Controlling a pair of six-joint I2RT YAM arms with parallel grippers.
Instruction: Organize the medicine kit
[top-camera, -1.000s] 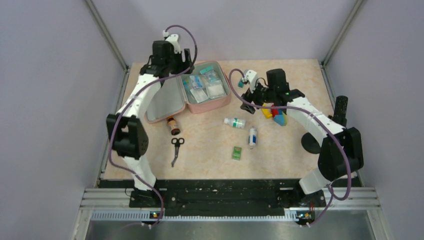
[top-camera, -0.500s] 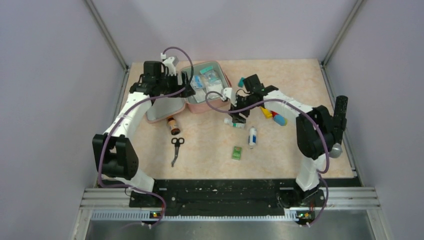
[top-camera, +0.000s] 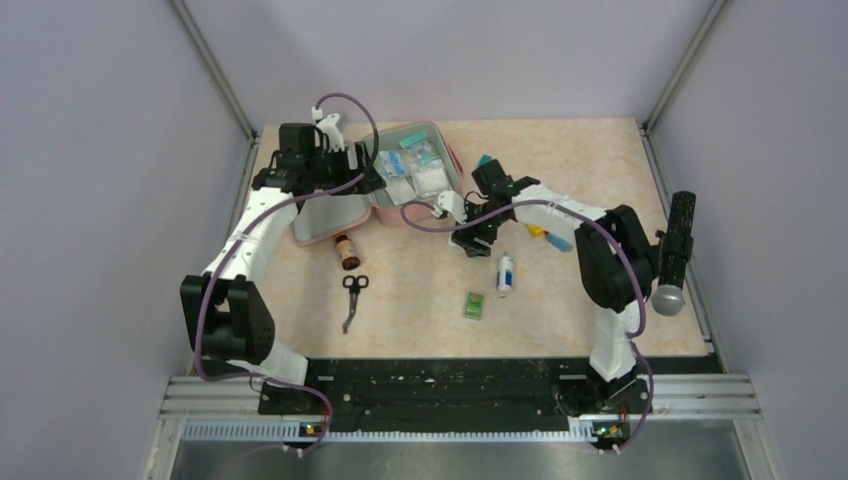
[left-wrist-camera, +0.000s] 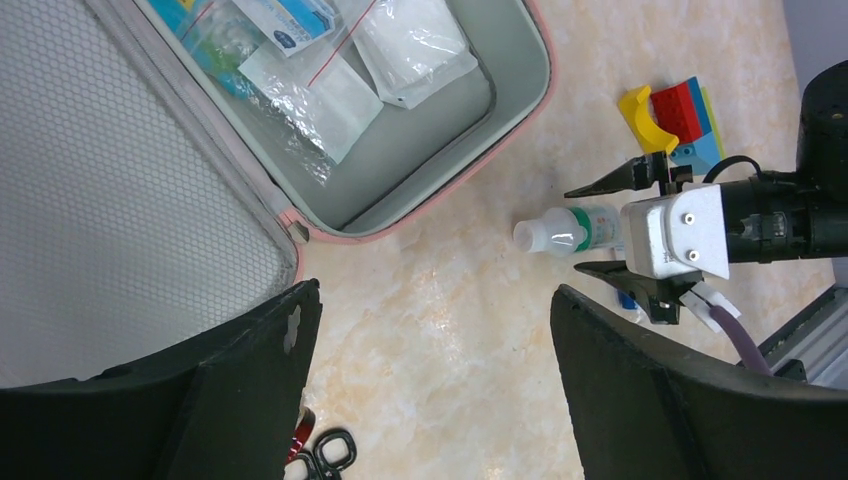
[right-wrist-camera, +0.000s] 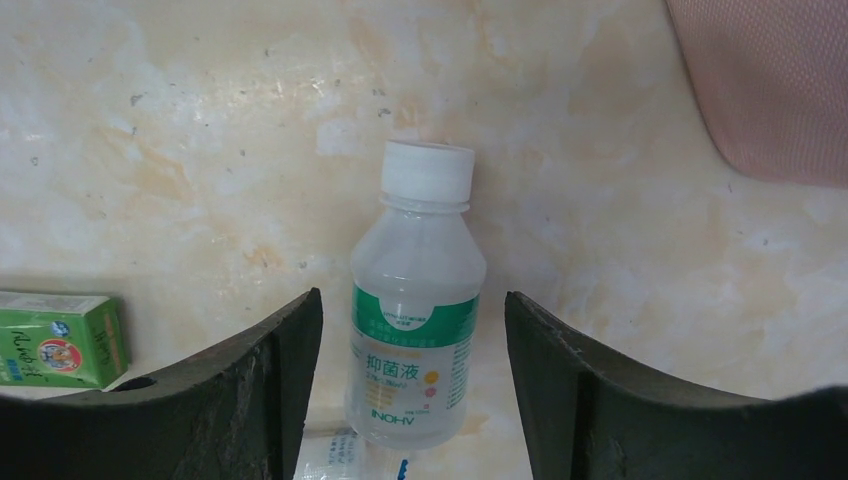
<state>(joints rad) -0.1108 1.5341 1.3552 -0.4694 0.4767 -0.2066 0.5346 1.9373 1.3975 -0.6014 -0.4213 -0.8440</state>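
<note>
Top external view, from the left: the left gripper (left-wrist-camera: 435, 310) hangs over the hinge side of the medicine kit (top-camera: 325, 218), its fingers spread wide and holding nothing. The kit lies open at the far left of the table, mesh lid flat toward the left arm, tray to the right. The tray already holds sealed sachets (left-wrist-camera: 410, 45), and its near corner shows bare lining. Just in front of the lid lies a brown bottle (top-camera: 346, 250), with scissors (top-camera: 352, 298) nearer the bases.

Further right, the right gripper (top-camera: 468, 238) is down at the table and open, one finger on each side of a clear bottle with a white cap and green label (right-wrist-camera: 418, 270). The bottle lies on its side close to the tray's pink wall, cap pointing toward the kit. Neither finger appears to touch it.

The step in hand looks like picking up this bottle. It is round and will roll, so the fingers should close evenly across the labelled body, low against the table, not on the narrower cap. A green box (right-wrist-camera: 55, 338) lies off to one side, and a small white tube (top-camera: 505, 272) lies near the bottle's base; the closing fingers should avoid both. The bare corner of the tray seems the best place to set the bottle.
</note>
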